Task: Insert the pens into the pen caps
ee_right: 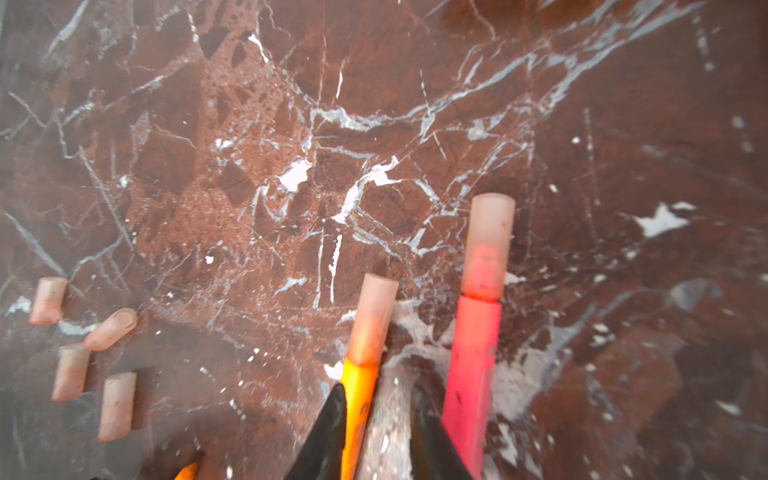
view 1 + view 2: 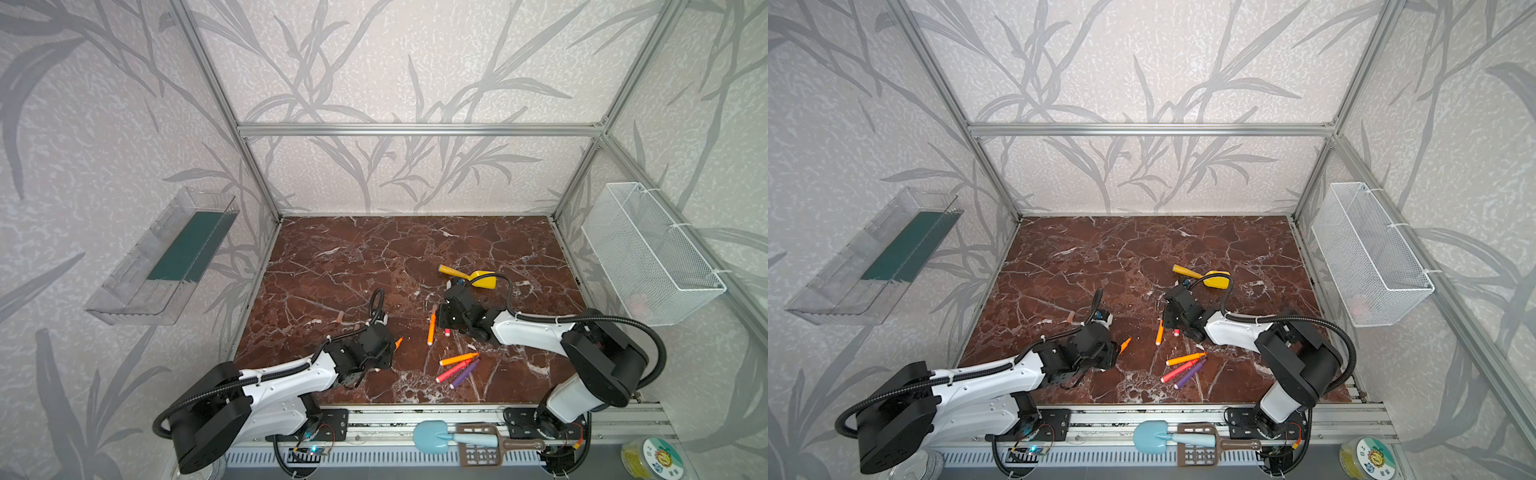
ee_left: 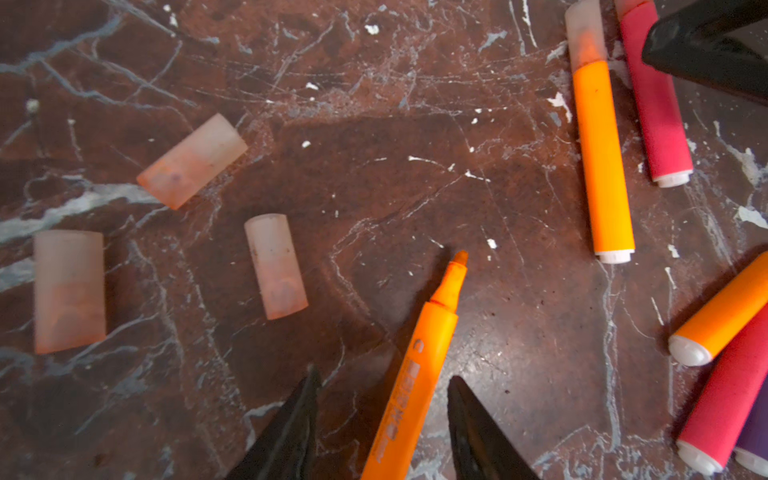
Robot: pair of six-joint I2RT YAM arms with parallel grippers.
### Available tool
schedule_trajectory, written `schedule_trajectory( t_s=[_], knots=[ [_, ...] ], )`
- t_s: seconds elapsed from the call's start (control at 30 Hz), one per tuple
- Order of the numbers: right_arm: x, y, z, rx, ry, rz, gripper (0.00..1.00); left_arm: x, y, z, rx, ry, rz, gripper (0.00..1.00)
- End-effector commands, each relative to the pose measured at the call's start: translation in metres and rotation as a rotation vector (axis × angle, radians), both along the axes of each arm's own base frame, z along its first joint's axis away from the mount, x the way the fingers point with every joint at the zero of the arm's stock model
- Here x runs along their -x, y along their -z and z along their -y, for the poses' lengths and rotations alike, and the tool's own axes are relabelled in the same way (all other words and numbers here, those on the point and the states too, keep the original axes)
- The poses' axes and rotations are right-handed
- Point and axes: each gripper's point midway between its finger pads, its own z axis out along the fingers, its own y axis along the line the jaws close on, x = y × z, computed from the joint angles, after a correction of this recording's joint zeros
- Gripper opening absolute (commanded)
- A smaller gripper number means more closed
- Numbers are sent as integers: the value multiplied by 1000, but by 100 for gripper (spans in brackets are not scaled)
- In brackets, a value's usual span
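Uncapped orange pen (image 3: 415, 374) between parted jaws, three loose caps (image 3: 276, 266) nearby

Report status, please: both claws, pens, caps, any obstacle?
Left claw open astride uncapped orange pen. Right claw slightly open, empty, by capped orange pen and capped red pen. Four loose caps lie free. No obstacle seen.

Marble tabletop (image 2: 353, 249) with pens (image 2: 458, 358), pen caps (image 3: 275, 266), yellow scoop (image 2: 484, 279).

Grey leaf-patterned wallpaper (image 2: 374, 62) covers the walls behind an aluminium frame (image 2: 415, 129); the surface (image 2: 353, 257) is red-brown marble, flanked by a clear tray (image 2: 124, 291) and white mesh basket (image 2: 648, 257).
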Motion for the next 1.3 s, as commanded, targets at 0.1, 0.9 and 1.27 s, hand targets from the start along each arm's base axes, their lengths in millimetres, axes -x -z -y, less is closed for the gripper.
schedule_trajectory(
  t_s=[0.1, 0.9, 1.27],
  knots=[
    [6, -25, 16, -7, 18, 60, 29, 8, 1, 5, -95, 14, -13, 52],
    [25, -58, 37, -66, 31, 148, 34, 30, 37, -4, -236, -8, -27, 33],
    [33, -73, 38, -144, 16, 193, 37, 22, 27, -6, -257, -23, 12, 5]
  ],
)
